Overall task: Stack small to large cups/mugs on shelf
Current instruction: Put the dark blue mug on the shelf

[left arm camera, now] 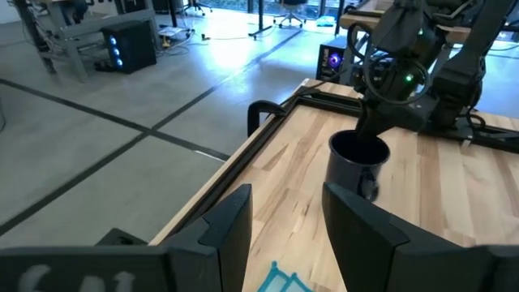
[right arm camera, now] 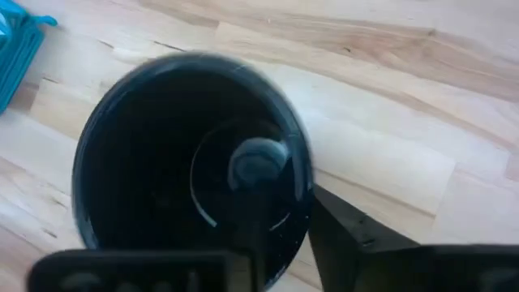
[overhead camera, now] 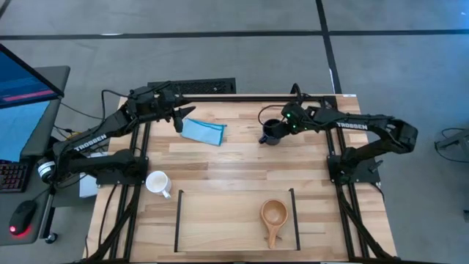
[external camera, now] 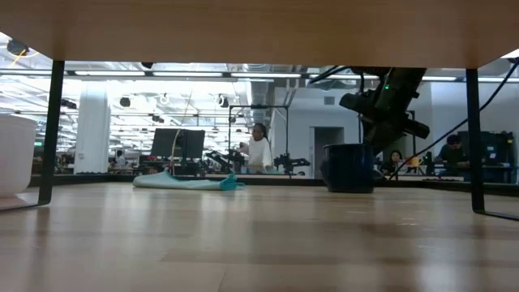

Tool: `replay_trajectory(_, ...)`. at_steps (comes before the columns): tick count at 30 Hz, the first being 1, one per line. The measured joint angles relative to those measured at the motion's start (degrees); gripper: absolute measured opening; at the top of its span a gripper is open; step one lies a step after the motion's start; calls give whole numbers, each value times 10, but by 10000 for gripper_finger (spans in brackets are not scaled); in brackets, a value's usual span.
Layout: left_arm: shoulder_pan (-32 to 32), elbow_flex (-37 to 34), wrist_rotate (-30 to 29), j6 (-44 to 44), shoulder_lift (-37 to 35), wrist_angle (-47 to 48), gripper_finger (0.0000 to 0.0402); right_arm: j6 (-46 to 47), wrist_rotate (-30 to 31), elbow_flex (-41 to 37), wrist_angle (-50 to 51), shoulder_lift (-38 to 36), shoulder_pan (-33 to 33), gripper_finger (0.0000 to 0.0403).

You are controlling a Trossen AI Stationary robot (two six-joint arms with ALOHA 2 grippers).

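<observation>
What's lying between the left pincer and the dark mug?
The blue cloth lies between the left pincer and the dark mug, as the high view shows.

This is a robotics lab in a large open-plan hall. Two arms marked Trossen are bolted to a wooden table point(overhead camera: 242, 169) framed in black rails, standing on a bare grey concrete floor point(overhead camera: 220, 44) with dark seams. A monitor point(overhead camera: 22, 81), keyboard point(overhead camera: 9, 176) and mouse point(overhead camera: 22, 216) sit just beside the table. Beyond it, the low view shows strip-lit ceilings, exposed ducts, more monitors point(external camera: 178, 144), other rigs, and people point(external camera: 259, 150) at workstations.
</observation>
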State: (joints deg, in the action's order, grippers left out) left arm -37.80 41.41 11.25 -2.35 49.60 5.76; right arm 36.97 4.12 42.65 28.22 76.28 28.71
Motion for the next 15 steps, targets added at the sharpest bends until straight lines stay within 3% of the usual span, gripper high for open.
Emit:
replay_trajectory(7,0,0,0,0,0,0,142,-16,-27,0,-11,-1,-1,29)
replay_trajectory(15,0,0,0,0,0,0,142,-25,-40,0,-26,-1,-9,29)
